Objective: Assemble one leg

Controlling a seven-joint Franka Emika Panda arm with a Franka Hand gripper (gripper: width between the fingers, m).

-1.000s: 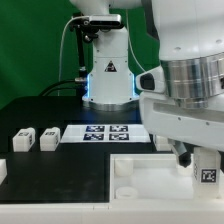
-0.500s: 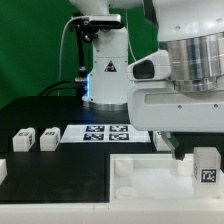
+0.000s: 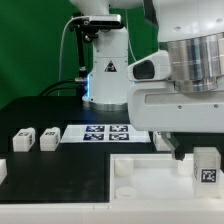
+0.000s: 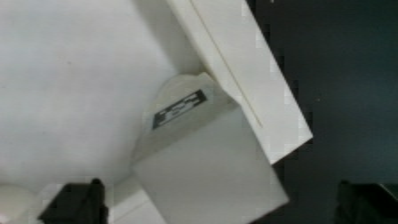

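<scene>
A leg (image 3: 207, 166), a small white block with a tag on its front face, stands on the right end of the large white tray-shaped part (image 3: 150, 178). My gripper (image 3: 194, 155) is low over it, with one dark finger (image 3: 180, 152) showing beside the leg on the exterior view's left. In the wrist view the leg (image 4: 205, 150) lies between my two fingertips, against the tray part's raised wall (image 4: 240, 60). The gripper (image 4: 222, 205) is open, with gaps on both sides of the leg.
Two more legs (image 3: 22, 140) (image 3: 48, 138) stand at the exterior view's left, and another white piece (image 3: 2, 170) shows at the edge. The marker board (image 3: 105, 132) lies behind the tray part. The robot's base (image 3: 108, 75) stands at the back.
From one second ago the wrist has turned and risen a little, and the leg shows more fully and upright. Nothing has changed in the last half second.
</scene>
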